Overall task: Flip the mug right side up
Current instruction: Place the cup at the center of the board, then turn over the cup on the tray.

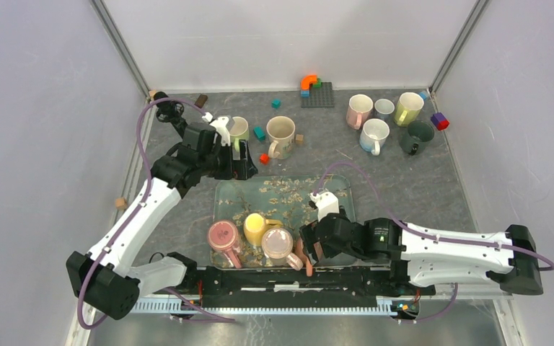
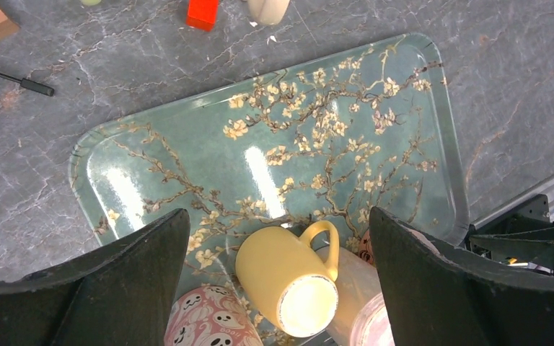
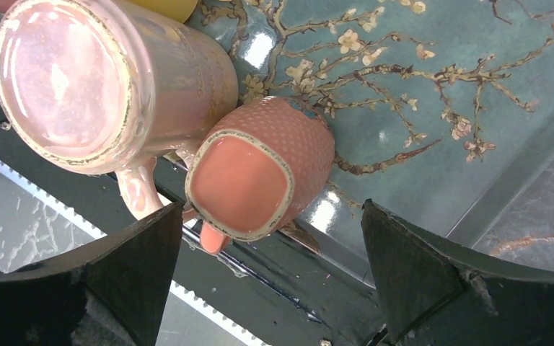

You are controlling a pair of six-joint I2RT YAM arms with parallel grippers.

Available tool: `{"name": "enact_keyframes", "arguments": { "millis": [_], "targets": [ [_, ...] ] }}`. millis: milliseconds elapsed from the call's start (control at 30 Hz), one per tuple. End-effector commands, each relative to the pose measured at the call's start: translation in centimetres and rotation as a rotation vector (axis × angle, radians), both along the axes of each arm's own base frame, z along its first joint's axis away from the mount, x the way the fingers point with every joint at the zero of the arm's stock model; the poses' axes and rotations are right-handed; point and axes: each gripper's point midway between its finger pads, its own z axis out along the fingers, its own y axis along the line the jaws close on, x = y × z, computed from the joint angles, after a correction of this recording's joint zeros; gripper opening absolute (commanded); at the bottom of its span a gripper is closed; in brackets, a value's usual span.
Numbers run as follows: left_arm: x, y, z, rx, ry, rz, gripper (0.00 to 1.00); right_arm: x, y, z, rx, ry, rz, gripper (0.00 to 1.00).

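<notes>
base-up coral mug [image 3: 249,180] rests on a blossom-printed tray [image 3: 440,94].

Coral mug [image 3: 242,184] and pale pink mug [image 3: 65,79], base-up on a flowered tray [image 3: 418,86].
They seem to touch near the tray's edge; the right gripper [image 3: 267,216] has its fingers [image 3: 115,281] spread wide either side.

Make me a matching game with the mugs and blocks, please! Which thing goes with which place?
Things:
1. yellow ceramic mug
2. coral dotted mug
3. orange curved block
4. small red cube

Places:
A. at the grey studded plate
B. beside the cream mug
C. on the flowered tray, next to the pink panda-print mug
D. under the open right gripper

Pairs: 1-C, 2-D, 3-A, 4-B
</notes>
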Motion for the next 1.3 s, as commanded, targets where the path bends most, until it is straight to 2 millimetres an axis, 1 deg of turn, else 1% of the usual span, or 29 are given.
{"name": "enact_keyframes", "arguments": {
  "millis": [0,100,167,267,367,500,667,767,933,1000,1067,1167,1267],
  "targets": [
    [-0.1,-1.1,1.6,-0.079,-0.031,-0.007,1.0,0.6,0.2,0.8,0.009,-0.023,-0.062,0.98],
    [0.0,-1.1,1.6,-0.079,-0.031,-0.009,1.0,0.6,-0.1,-0.4,-0.031,-0.017,-0.059,0.98],
    [0.1,-1.0,1.5,-0.072,-0.032,-0.01,1.0,0.8,-0.6,-0.9,-0.068,-0.025,-0.073,0.98],
    [0.0,-1.1,1.4,-0.075,-0.029,-0.011,1.0,1.8,-1.5,-1.1,-0.102,-0.071,-0.109,0.98],
    [0.0,-1.1,1.2,-0.073,-0.024,-0.012,1.0,3.0,-1.7,-1.5,-0.093,-0.084,-0.131,0.98],
    [-0.1,-1.1,1.3,-0.082,-0.028,-0.011,1.0,4.9,-1.8,-2.2,-0.053,-0.086,-0.163,0.98],
    [-0.7,-2.2,1.8,-0.109,-0.034,-0.059,1.0,7.7,-1.9,-3.2,-0.014,-0.086,-0.184,0.98],
    [-1.5,-3.2,2.1,-0.111,-0.045,-0.108,1.0,9.5,-1.9,-3.1,0.011,-0.107,-0.201,0.98],
    [-3.7,-5.8,1.8,-0.083,-0.05,-0.21,1.0,12.6,-1.3,-1.5,0.061,-0.142,-0.23,0.98],
    [-4.7,-7.0,1.5,-0.07,-0.052,-0.253,1.0,13.4,-1.1,-0.6,0.09,-0.147,-0.239,0.98],
    [-5.6,-7.9,1.4,-0.061,-0.064,-0.294,1.0,14.4,-1.2,1.0,0.109,-0.173,-0.263,0.98],
    [-6.8,-9.1,1.4,-0.039,-0.086,-0.36,1.0,15.7,-2.8,3.6,0.115,-0.226,-0.341,0.98],
    [-7.7,-10.5,1.1,-0.014,-0.093,-0.405,1.0,16.7,-5.3,6.3,0.124,-0.288,-0.435,0.98]
  ]
}}
